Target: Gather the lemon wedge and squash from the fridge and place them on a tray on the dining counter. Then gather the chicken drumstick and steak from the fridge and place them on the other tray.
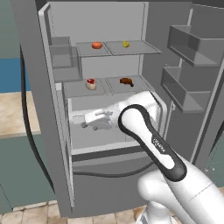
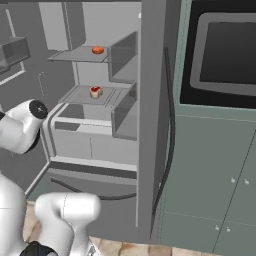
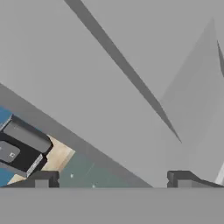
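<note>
Grey fridge (image 1: 52, 131) stood open across the left base view, its shelves bare apart from four small items. On the upper shelf (image 1: 118, 48), near the top centre of the frame, lay an orange-red item, probably the squash (image 1: 97, 45), and to its right the small yellow lemon wedge (image 1: 125, 43). On the shelf below, just above centre, sat the red and pale steak (image 1: 91, 83), with the brown drumstick (image 1: 126, 81) to its right. The right base view, looking in from the other side, showed the squash (image 2: 98, 50) at upper left and the steak (image 2: 95, 91) beneath it on the lower shelf.

The gripper (image 1: 87, 122) sat left of centre in the left base view, low inside the fridge in front of the drawer (image 1: 109, 131), pointing toward the left of the frame. All four foods lay above it, the steak nearest, almost directly over it, the lemon wedge farthest, up and to the right. None touched it.

In the hand view the gripper (image 3: 113, 179) had its two dark fingertips (image 3: 43, 179) standing far apart at the bottom edge, spread wide with nothing between them, facing plain grey fridge panels.
</note>
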Controlling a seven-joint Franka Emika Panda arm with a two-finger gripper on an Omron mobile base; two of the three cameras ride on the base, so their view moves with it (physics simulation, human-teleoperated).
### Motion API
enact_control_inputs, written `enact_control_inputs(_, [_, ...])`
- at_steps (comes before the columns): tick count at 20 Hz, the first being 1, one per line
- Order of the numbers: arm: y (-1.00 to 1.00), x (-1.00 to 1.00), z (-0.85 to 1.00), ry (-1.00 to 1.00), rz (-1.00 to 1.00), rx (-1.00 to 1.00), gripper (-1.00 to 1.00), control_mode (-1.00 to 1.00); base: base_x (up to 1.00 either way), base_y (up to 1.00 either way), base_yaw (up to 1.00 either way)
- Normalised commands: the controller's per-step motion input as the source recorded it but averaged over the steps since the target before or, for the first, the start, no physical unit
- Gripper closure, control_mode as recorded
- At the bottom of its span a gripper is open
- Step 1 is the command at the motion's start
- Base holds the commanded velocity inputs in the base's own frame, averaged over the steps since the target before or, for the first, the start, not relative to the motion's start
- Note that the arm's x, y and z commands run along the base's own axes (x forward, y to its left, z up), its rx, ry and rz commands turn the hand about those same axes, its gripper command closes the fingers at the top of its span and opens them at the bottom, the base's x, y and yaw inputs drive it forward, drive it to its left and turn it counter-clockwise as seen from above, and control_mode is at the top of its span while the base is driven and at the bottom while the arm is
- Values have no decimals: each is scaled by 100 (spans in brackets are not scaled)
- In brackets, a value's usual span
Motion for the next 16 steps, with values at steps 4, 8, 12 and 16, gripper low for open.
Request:
enact_control_inputs(4, [-75,-64,5,-8,-19,-12,-100,-100,0,0,0])
enact_control_inputs(8, [-60,-46,-16,0,-19,-9,-100,-100,0,0,0])
enact_control_inputs(12, [0,0,0,0,-1,0,-100,-100,0,0,0])
enact_control_inputs(16, [0,0,0,0,-7,0,-100,-100,0,0,0])
